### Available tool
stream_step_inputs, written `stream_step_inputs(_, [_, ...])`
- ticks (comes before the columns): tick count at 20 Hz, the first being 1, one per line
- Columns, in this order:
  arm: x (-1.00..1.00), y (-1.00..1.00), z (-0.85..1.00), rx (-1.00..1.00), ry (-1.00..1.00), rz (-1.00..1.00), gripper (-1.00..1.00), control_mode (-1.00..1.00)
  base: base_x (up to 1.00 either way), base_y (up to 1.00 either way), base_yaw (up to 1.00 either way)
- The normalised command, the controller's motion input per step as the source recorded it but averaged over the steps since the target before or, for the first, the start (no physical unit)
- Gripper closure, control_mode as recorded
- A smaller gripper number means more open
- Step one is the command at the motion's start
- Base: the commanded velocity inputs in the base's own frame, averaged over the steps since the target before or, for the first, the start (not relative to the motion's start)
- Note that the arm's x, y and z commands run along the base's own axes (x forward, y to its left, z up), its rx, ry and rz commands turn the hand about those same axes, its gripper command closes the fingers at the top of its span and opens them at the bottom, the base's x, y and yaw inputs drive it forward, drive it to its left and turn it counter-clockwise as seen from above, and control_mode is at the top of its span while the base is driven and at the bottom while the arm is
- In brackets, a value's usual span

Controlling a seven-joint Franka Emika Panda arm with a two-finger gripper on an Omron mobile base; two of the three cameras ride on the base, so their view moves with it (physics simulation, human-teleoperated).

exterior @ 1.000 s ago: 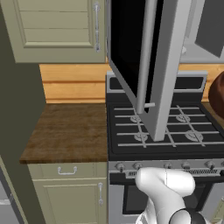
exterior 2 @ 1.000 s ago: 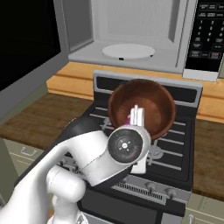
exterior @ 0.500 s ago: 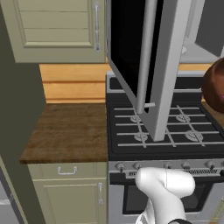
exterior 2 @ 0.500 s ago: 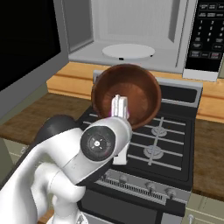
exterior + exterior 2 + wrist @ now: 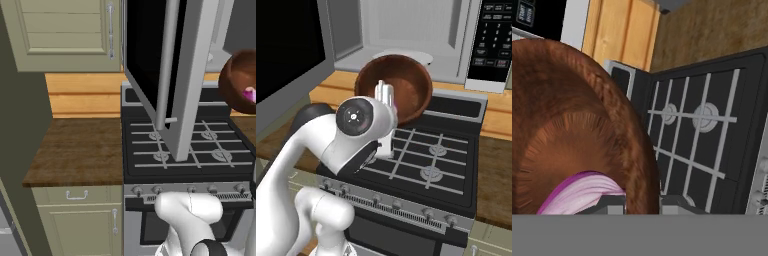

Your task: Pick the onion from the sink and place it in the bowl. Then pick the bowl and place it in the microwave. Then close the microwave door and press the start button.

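My gripper (image 5: 387, 106) is shut on the near rim of the reddish-brown bowl (image 5: 401, 82) and holds it in the air, tilted, above the black stove. The purple onion (image 5: 582, 194) lies inside the bowl, low against its wall, and also peeks out as the onion (image 5: 249, 94) at the right edge. In the hand view my fingertips (image 5: 612, 203) straddle the bowl (image 5: 567, 125) rim. Just behind the bowl gapes the open microwave (image 5: 406, 30) with its white turntable (image 5: 418, 56). The microwave door (image 5: 172, 65) swings out wide over the stove, its bar handle facing me.
The gas range (image 5: 426, 155) with grates and front knobs lies under the bowl. The microwave's button panel (image 5: 495, 35) sits at the right. A wooden counter (image 5: 75, 150) with beige cabinets (image 5: 65, 35) above it flanks the stove on the left.
The arm has lifted the bowl with the onion higher and nearer to the microwave opening. The door has not moved.
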Motion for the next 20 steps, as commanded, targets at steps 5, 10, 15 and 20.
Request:
stream_step_inputs(5, [0.33, 0.23, 0.39, 0.0, 0.01, 0.03, 1.0, -1.0, 0.0, 0.0, 0.0])
stream_step_inputs(10, [0.62, 0.13, 0.2, 0.0, 0.01, 0.01, 1.0, -1.0, 0.0, 0.0, 0.0])
stream_step_inputs(15, [0.66, 0.09, 0.23, 0.0, 0.01, 0.04, 1.0, -1.0, 0.0, 0.0, 0.0])
stream_step_inputs(20, [0.57, 0.0, 0.22, 0.0, 0.0, 0.08, 1.0, -1.0, 0.0, 0.0, 0.0])
